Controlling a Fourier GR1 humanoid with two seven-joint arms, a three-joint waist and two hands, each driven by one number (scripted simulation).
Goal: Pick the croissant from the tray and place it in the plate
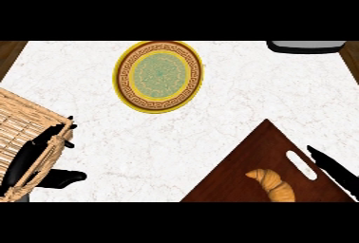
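Croissant (274, 184) lay on the wooden tray (238, 166) at lower right, long axis running toward the frame's lower right, just left of the open-fingered right robot hand (335, 170), the nearer one.

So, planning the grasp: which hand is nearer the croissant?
The right hand, beside the dark wooden tray's slot; the left hand rests by the wicker basket.
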